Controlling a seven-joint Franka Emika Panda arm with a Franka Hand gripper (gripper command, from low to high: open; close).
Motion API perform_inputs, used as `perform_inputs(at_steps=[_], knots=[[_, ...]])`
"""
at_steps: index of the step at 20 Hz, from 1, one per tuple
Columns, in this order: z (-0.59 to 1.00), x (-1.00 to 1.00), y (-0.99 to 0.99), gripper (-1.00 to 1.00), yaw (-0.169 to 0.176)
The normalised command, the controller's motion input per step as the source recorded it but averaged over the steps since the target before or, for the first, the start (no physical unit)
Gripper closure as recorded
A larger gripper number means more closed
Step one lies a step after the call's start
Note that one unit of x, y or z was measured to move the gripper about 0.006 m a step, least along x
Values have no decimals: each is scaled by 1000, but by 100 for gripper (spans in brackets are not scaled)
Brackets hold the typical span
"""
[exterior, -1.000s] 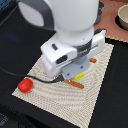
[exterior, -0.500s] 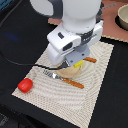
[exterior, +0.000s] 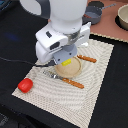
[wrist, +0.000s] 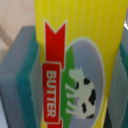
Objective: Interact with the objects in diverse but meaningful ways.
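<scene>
My gripper hangs just over a pale round plate on the striped mat and is shut on the yellow block. In the wrist view the block fills the frame. It carries a red ribbon mark, the word BUTTER and a cow picture, and it is pressed between grey pads on both sides. The red tomato lies at the mat's near corner on the exterior view's left. One brown-handled utensil lies in front of the plate, and another lies beside it. A dark grey pot stands at the back.
The striped beige mat covers a black table. A pale bowl sits on a brown surface at the back right of the exterior view. A thin black cable runs across the table on the exterior view's left.
The arm has shifted and turned above the mat with the yellow block still in its grip. More of the plate under the gripper shows than a second ago.
</scene>
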Motion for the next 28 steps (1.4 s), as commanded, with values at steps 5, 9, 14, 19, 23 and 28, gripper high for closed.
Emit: perform_inputs(at_steps=[5, 9, 14, 19, 23, 28], knots=[[-255, -1000, 11, 100, 0], [-350, -1000, 112, 100, 0], [-383, -1000, 375, 100, 0], [-309, -874, 393, 100, 9], [69, -562, 281, -100, 15], [779, -434, 328, -100, 2]])
